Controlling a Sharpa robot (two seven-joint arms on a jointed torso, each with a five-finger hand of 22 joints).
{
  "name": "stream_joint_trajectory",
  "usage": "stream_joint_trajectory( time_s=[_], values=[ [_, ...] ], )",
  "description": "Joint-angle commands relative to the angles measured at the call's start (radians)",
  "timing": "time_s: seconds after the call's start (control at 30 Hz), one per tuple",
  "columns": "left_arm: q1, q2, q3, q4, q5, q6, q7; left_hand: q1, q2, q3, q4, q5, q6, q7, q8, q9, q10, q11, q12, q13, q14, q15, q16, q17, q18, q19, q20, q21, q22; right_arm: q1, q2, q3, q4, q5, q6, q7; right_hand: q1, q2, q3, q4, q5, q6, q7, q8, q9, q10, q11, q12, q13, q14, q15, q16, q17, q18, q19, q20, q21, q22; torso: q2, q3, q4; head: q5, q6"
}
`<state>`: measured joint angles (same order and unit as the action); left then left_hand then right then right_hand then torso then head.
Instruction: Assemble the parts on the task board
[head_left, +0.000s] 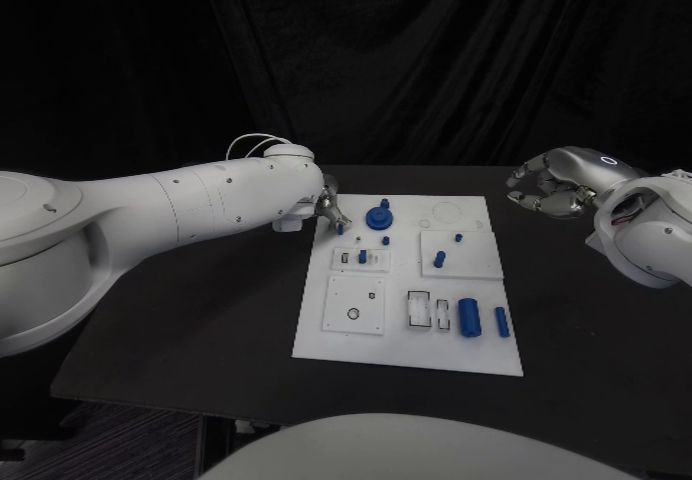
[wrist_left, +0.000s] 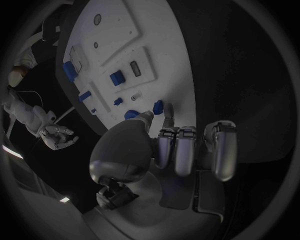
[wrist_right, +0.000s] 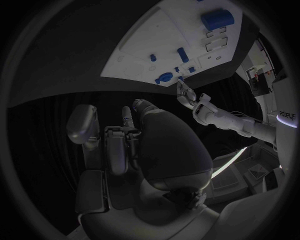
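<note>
board part-built, loose parts left

near edge: two blue cylinders (head_left: 470, 316) lie loose on the board (head_left: 411, 355); far end: left hand (head_left: 330, 212) pinches a small peg (head_left: 340, 228) beside the gear (head_left: 381, 216); right hand (head_left: 555, 186) curled, empty, off the counter (head_left: 188, 320).

Overall light: you are working in a dim scene; black table (head_left: 216, 300) and dark backdrop swallow most detail.
Brightest area: the white task board (head_left: 411, 345) stands out evenly lit, without harsh glare.
Arms: your left arm (head_left: 159, 215) catches soft light from above, shading underneath.
Shadows: faint, barely readable on the black surface.
Wrist views: strong fisheye bending, dark vignette round each circle.
Focus: the near fingers (wrist_left: 181, 150) look soft and greyish.
</note>
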<state>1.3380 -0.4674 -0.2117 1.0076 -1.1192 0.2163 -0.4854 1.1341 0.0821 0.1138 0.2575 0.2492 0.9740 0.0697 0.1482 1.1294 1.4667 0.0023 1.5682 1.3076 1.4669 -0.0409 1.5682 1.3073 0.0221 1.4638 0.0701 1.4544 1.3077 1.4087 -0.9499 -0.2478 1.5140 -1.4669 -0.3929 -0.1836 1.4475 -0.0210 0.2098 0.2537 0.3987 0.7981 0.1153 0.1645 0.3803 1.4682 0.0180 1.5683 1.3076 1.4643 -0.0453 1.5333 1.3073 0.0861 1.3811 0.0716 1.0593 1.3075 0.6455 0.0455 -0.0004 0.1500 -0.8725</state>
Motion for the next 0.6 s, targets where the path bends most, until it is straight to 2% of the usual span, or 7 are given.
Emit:
stream_joint_trajectory(
  time_s=[0.03, 0.6],
  values=[
    [-0.002, 0.004, 0.001, 0.0, 0.0, 0.02, 0.016, 0.013, -0.001, -0.001, -0.007, 0.006, 0.009, -0.001, -0.004, -0.002, 0.104, 0.005, 0.003, 0.263, 0.104, 0.004, 0.003, 0.263, 0.011, 0.018, 0.006, -0.007, 0.219, -0.003, 0.0, 0.001, 0.0, -0.003, 0.007, -0.005, 0.002, -0.01, 0.004, 0.0, 0.003, -0.007, 0.002, -0.003, -0.001, 0.103, 0.005, 0.003, 0.263, 0.094, 0.006, -0.001, 0.241, 0.012, -0.006, -0.001, -0.004, 0.13, -0.001, 0.0002, -0.001, 0.001, 0.0],
    [-0.005, 0.011, 0.001, -0.006, 0.0, 0.026, 0.013, 0.053, -0.001, 0.041, -0.043, 0.024, 0.009, -0.004, -0.018, -0.012, 0.104, 0.002, 0.003, 0.263, 0.104, 0.001, 0.003, 0.263, 0.013, 0.015, 0.003, -0.012, 0.217, -0.004, 0.001, 0.001, -0.001, -0.003, 0.013, -0.008, 0.0, -0.01, 0.005, 0.0, 0.003, -0.007, 0.002, -0.003, -0.002, 0.103, 0.005, 0.003, 0.263, 0.094, 0.006, -0.001, 0.241, 0.012, -0.006, -0.001, -0.007, 0.13, -0.001, 0.0, -0.0002, -0.001, 0.0]
  ],
)
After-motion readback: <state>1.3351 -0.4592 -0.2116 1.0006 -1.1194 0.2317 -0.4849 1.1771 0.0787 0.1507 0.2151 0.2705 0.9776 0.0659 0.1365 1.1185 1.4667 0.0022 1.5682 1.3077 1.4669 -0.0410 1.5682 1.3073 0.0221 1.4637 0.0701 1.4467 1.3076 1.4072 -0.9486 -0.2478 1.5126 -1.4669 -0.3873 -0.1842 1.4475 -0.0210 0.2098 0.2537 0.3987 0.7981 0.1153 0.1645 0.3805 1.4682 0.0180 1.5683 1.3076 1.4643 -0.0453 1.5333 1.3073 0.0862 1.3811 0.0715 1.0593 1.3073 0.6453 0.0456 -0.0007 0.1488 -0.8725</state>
